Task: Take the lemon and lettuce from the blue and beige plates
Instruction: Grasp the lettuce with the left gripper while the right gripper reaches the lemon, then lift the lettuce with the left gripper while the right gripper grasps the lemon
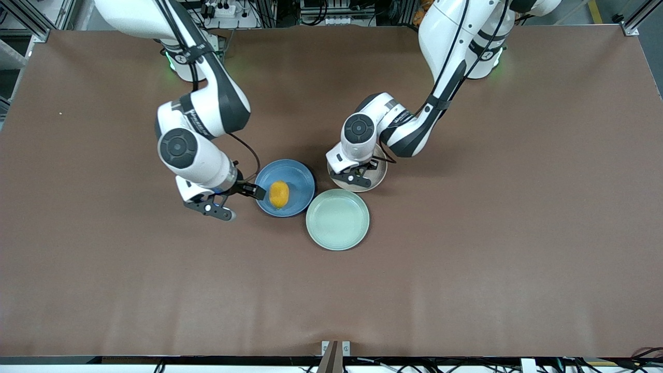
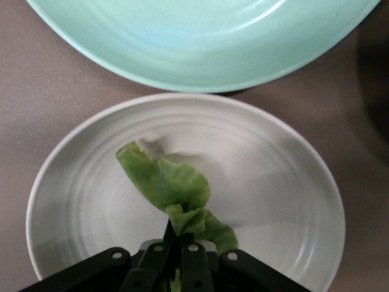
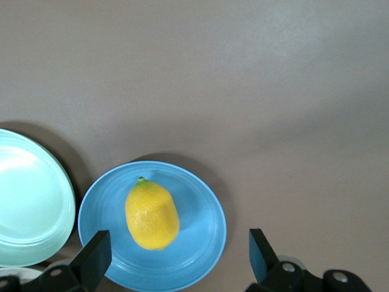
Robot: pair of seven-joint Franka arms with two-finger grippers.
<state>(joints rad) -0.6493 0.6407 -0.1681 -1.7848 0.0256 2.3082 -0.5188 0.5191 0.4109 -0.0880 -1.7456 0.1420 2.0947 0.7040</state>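
The yellow-orange lemon (image 1: 279, 194) (image 3: 152, 213) lies in the blue plate (image 1: 298, 178) (image 3: 200, 213). My right gripper (image 1: 235, 201) (image 3: 177, 246) is open at that plate's rim, on the side toward the right arm's end of the table. It touches nothing and the lemon is just ahead of its fingers. My left gripper (image 1: 357, 176) (image 2: 176, 234) is down over the beige plate (image 1: 380, 178) (image 2: 273, 182) and shut on one end of the crumpled green lettuce (image 2: 167, 182). The rest of the leaf rests on the plate. In the front view the gripper hides the leaf.
A pale mint-green plate (image 1: 337, 219) (image 2: 206, 36) (image 3: 24, 201) with nothing on it sits nearer the front camera, close against both other plates. Brown tabletop (image 1: 466, 259) spreads around the three plates.
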